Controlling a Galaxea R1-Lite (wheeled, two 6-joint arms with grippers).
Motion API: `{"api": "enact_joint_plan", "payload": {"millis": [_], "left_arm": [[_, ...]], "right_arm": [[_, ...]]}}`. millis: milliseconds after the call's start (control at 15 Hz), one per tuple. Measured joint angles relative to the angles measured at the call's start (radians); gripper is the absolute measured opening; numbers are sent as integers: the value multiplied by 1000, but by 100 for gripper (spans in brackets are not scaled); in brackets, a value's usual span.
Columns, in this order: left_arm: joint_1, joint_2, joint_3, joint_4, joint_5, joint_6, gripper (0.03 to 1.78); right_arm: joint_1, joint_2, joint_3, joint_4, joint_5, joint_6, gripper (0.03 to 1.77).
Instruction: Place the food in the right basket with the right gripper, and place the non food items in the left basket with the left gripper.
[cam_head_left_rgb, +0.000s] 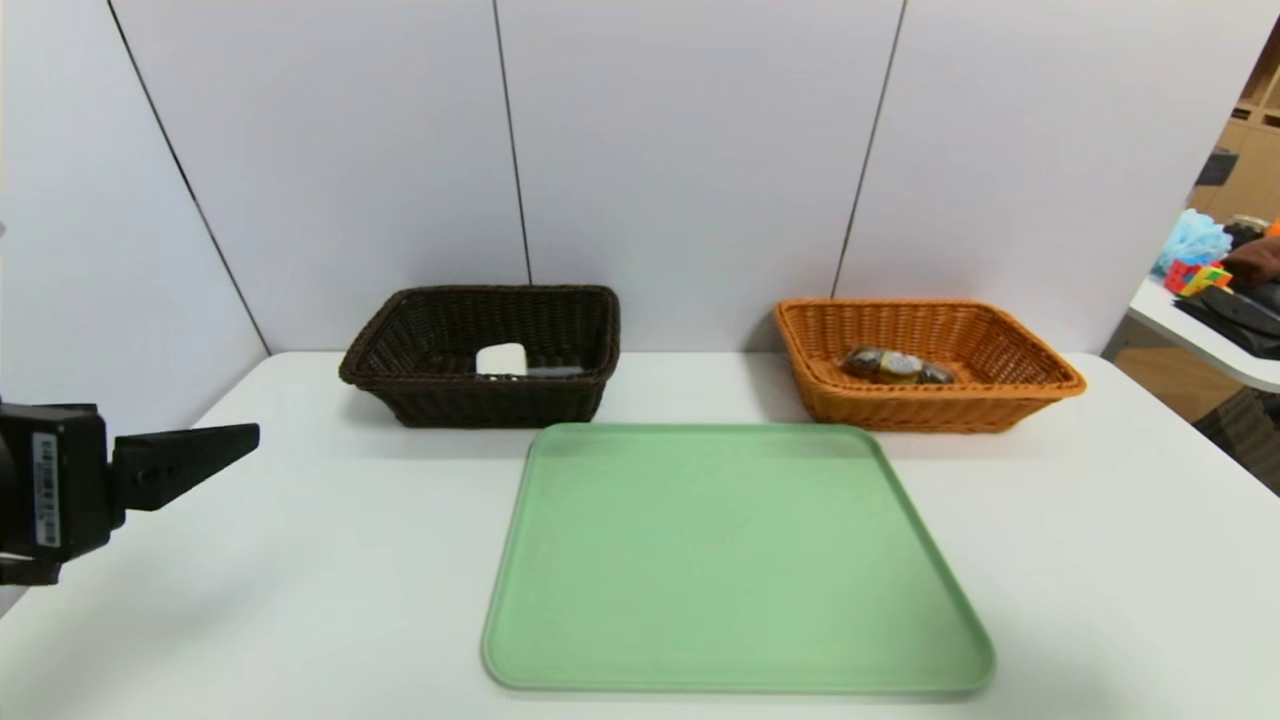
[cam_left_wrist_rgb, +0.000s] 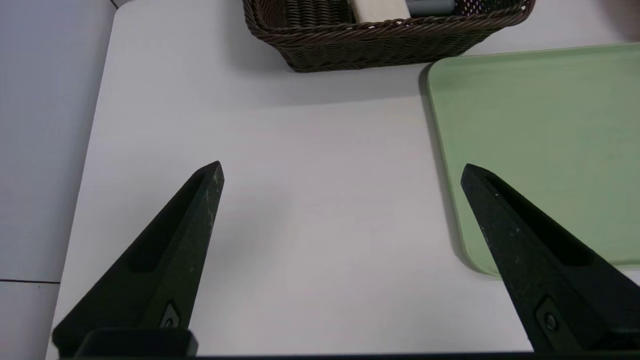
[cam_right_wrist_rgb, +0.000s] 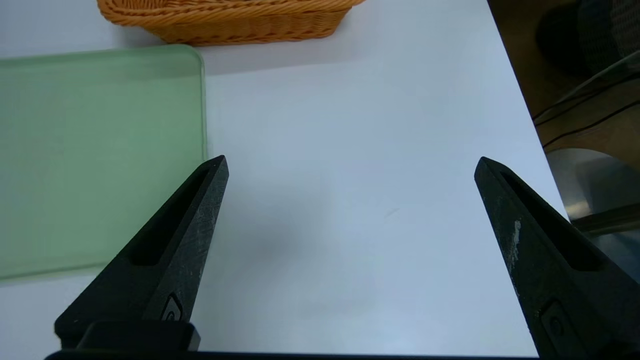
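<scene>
The dark brown left basket (cam_head_left_rgb: 400, 330) stands at the back left and holds the white soap-like bar (cam_head_left_rgb: 501, 359) with a grey handle (cam_head_left_rgb: 555, 372) beside it. The wrapped dark cookies (cam_head_left_rgb: 893, 366) lie inside the orange-tan right basket (cam_head_left_rgb: 1030, 365) at the back right. My left gripper (cam_left_wrist_rgb: 342, 170) hovers open and empty over bare table at the left, well short of the dark basket (cam_left_wrist_rgb: 380, 37). My right gripper (cam_right_wrist_rgb: 351, 167) is open and empty over bare table to the right of the tray, short of the orange basket (cam_right_wrist_rgb: 230, 20); it is out of the head view.
A bare green tray (cam_head_left_rgb: 735, 560) lies in the middle of the white table, in front of both baskets. The table's right edge (cam_right_wrist_rgb: 520, 100) is close to my right gripper. A side table with clutter (cam_head_left_rgb: 1215, 280) stands at the far right.
</scene>
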Motion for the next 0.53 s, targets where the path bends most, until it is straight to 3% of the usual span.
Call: {"api": "enact_joint_plan", "payload": {"millis": [200, 533], "left_arm": [[53, -111, 134, -69, -1, 76, 169], [224, -314, 305, -130, -12, 156, 169]], "right_arm": [[0, -129, 100, 2, 9, -8, 169], [-44, -272, 196, 2, 12, -9, 169]]}}
